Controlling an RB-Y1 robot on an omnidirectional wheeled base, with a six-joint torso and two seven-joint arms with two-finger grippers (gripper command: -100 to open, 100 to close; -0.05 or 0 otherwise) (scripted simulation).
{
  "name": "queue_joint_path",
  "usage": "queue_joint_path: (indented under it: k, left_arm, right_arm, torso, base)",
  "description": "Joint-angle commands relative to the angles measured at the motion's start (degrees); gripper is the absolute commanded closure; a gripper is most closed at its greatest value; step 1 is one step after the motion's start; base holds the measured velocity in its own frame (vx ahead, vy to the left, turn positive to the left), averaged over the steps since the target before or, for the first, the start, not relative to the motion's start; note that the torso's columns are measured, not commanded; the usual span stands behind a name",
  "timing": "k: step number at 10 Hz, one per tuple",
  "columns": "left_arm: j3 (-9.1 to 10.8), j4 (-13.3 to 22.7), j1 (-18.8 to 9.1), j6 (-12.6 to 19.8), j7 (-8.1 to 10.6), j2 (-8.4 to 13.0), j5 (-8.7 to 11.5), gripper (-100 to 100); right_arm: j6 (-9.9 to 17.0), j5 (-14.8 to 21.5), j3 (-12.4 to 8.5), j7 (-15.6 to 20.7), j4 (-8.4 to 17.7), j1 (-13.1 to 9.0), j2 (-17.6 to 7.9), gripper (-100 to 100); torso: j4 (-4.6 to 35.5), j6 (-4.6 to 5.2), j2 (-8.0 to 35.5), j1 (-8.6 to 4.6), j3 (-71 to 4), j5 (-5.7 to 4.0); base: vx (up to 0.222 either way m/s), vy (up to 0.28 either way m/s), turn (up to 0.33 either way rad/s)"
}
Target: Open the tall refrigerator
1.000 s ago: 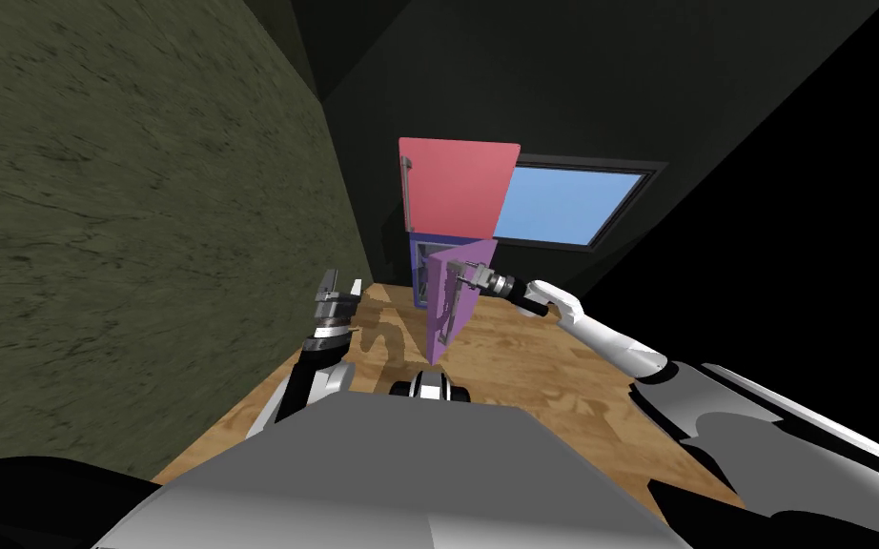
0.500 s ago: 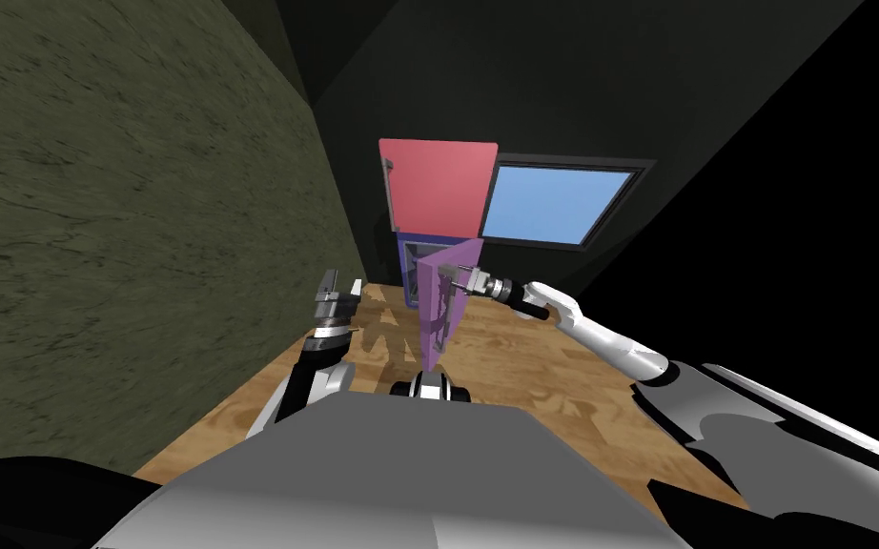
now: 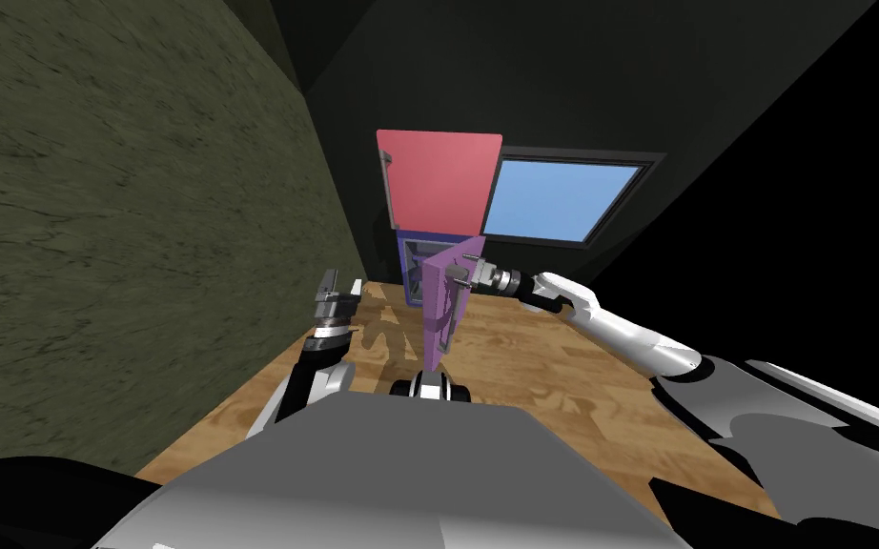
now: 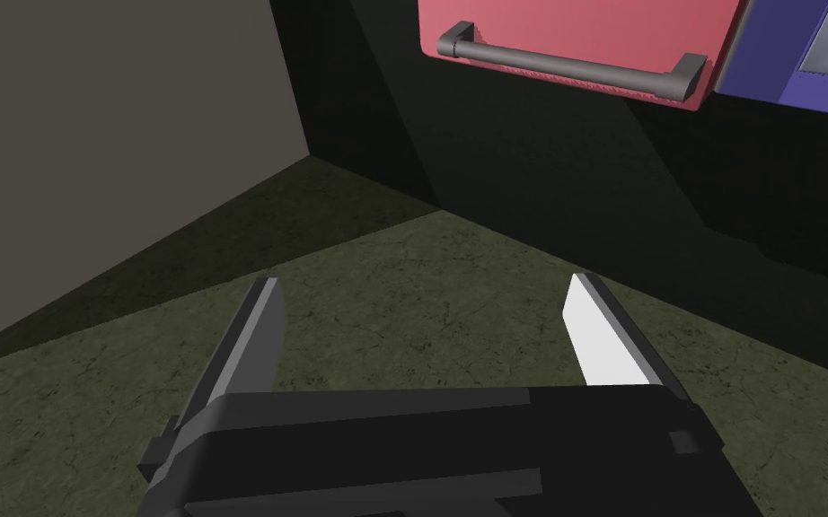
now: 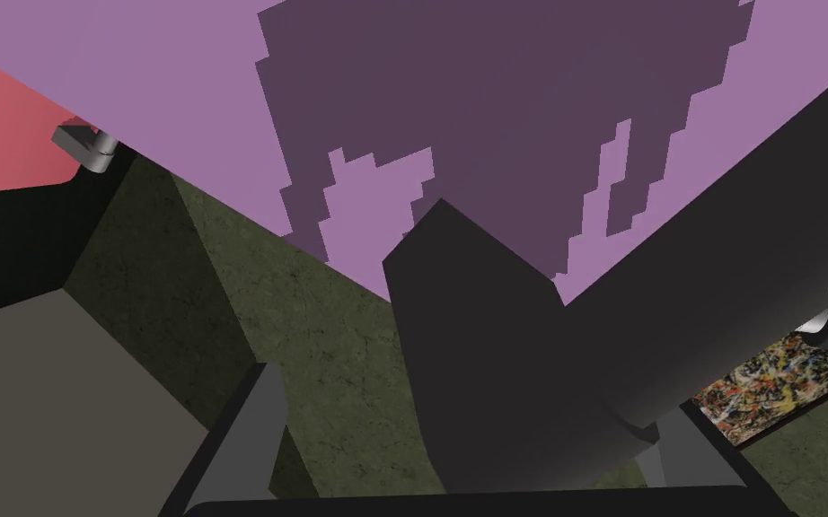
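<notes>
Head view has my right pincer point(image 3: 467, 275) reaching out to the free edge of the refrigerator point(image 3: 409, 243), at its lower purple door point(image 3: 442, 310). That door stands swung well out from the blue body, nearly edge-on to me. The red door point(image 3: 438, 181) above the pincer lies shut. Seen from the right wrist, the purple door's dark grey handle point(image 5: 529, 359) runs between my two blades. They stand wide, one against the bar and the other with a gap beside it, so I judge I am hooked around it, not clamped. My left pincer point(image 3: 340, 286) hangs beside the wall, blades wide, holding nothing. I take the step in hand to be the pull on the lower door, already well along. The next move calls for drawing the bar along its arc, keeping it between the blades so it cannot slip out.
</notes>
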Motion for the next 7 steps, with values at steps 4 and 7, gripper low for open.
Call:
queue_joint_path:
  k: [4,7]
  left_arm:
    - [0.01,0.0,0.0,0.0,0.0,0.0,0.0,0]
    - [0.01,0.0,0.0,0.0,0.0,0.0,0.0,0]
  right_arm:
    - [-0.1,-0.3,0.2,-0.8,-0.2,-0.5,-0.6,0]
    - [-0.1,-0.3,0.2,-0.8,-0.2,-0.5,-0.6,0]
  torso:
    - [-0.2,0.01,0.0,-0.02,0.1,-0.05]
    - [-0.2,0.01,0.0,0.05,0.1,-0.02]
  base:
    - [0.0,0.005,0.001]
    - [0.0,0.0,0.0]
